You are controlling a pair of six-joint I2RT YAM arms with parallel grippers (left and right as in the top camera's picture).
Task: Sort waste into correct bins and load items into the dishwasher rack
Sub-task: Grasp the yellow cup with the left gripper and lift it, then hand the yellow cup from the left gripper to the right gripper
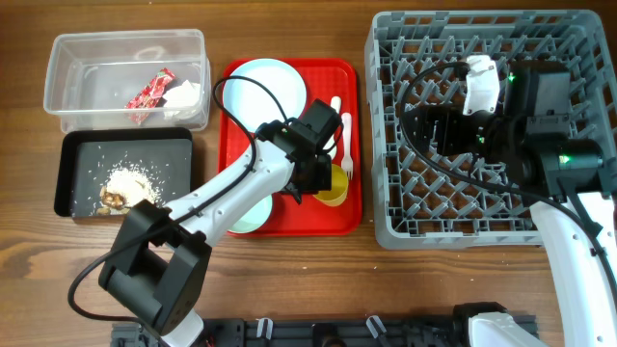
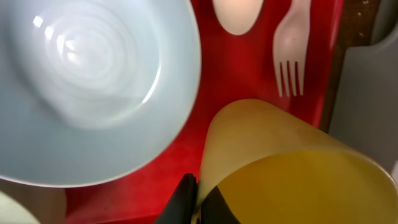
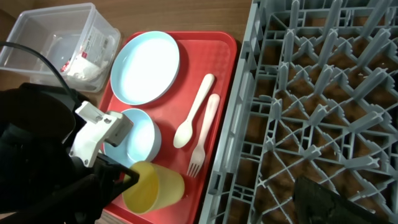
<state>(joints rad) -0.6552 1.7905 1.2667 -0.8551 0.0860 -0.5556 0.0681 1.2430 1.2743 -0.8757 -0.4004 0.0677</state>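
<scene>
My left gripper (image 1: 323,178) is shut on the rim of the small yellow cup (image 1: 335,190), which tilts on the red serving tray (image 1: 318,220). The pinch shows in the left wrist view (image 2: 198,198) with the cup (image 2: 298,168). The pale blue plate (image 1: 275,82), a bowl (image 3: 140,137), the white spoon (image 1: 335,106) and the fork (image 1: 345,145) lie on the same tray. My right gripper (image 1: 424,125) hovers open and empty over the grey dishwasher rack (image 1: 463,226). Only one of its fingers (image 3: 329,199) shows in the right wrist view.
The clear tub (image 1: 67,106) at the back left holds the red wrapper (image 1: 149,94) and white tissue (image 1: 183,96). The black tray (image 1: 72,178) in front of it holds food scraps (image 1: 125,183). A second pale bowl (image 1: 246,217) sits partly under my left arm.
</scene>
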